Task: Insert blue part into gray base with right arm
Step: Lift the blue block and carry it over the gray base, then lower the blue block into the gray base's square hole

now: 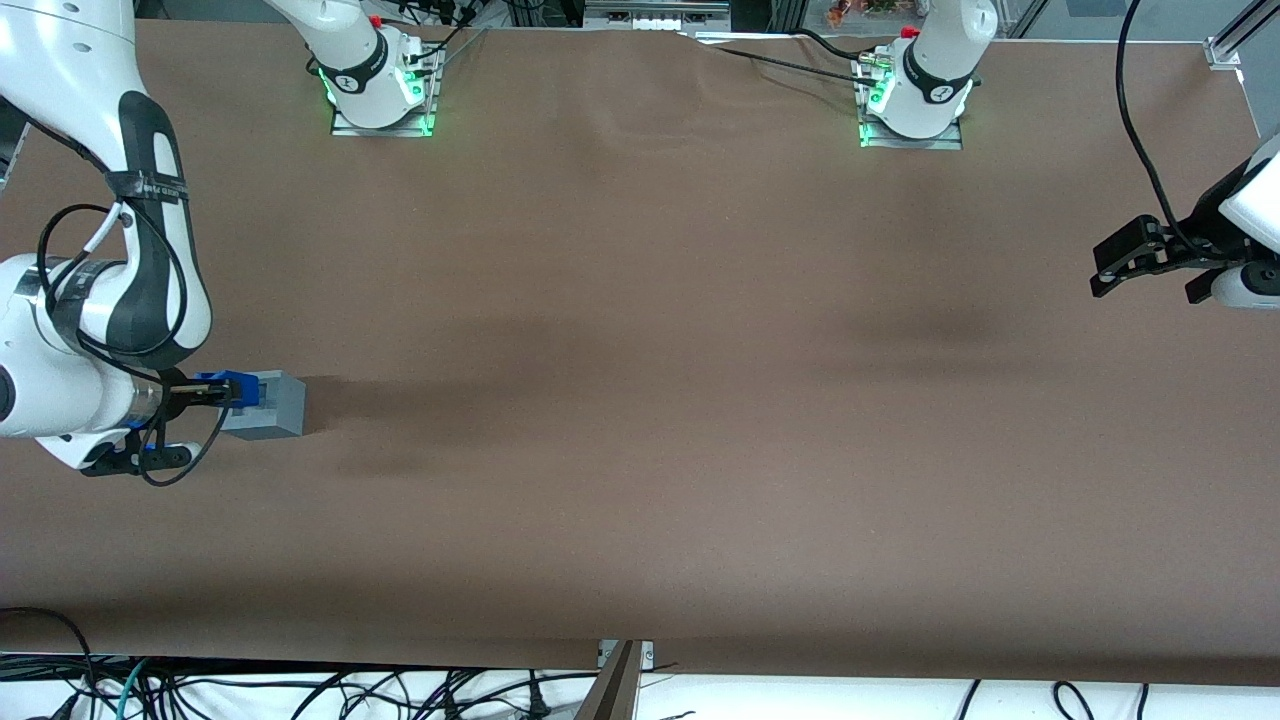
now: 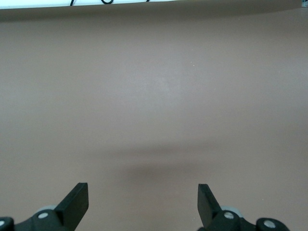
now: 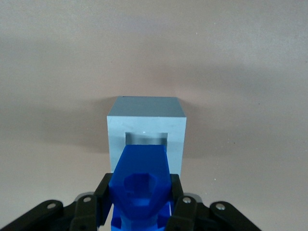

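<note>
The gray base (image 1: 272, 405) stands on the brown table toward the working arm's end; in the right wrist view it (image 3: 146, 130) shows a square recess in the face turned to the camera. My right arm's gripper (image 1: 222, 393) is shut on the blue part (image 1: 234, 389), which it holds directly above the base. In the right wrist view the blue part (image 3: 140, 185) sits between the two black fingers (image 3: 101, 199), its tip at the mouth of the recess. I cannot tell whether the tip touches the base.
The brown table cloth (image 1: 640, 400) spreads wide beside the base. The arm mounts (image 1: 385, 85) stand at the table edge farthest from the front camera. Cables lie along the nearest edge.
</note>
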Robot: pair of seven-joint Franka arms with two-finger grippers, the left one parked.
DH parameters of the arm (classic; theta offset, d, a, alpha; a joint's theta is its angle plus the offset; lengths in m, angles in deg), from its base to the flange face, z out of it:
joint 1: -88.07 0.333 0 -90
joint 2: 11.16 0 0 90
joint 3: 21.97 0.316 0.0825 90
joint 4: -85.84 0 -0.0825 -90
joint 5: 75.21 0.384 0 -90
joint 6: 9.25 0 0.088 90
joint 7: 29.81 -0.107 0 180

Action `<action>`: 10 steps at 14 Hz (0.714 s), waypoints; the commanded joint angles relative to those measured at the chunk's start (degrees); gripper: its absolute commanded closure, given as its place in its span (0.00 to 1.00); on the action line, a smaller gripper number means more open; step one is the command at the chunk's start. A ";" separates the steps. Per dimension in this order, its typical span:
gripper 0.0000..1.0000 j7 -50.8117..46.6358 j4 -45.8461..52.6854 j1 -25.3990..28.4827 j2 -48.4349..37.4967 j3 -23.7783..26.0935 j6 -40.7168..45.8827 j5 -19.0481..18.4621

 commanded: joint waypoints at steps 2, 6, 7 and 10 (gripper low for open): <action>0.52 1.57 -0.74 -0.40 0.20 0.03 -2.33 -0.12; 0.52 1.92 -0.74 -0.76 0.90 0.03 -3.48 0.32; 0.52 1.92 -0.74 -0.76 0.99 0.12 -3.65 0.41; 0.52 1.83 -0.83 -0.76 1.16 0.12 -3.65 0.59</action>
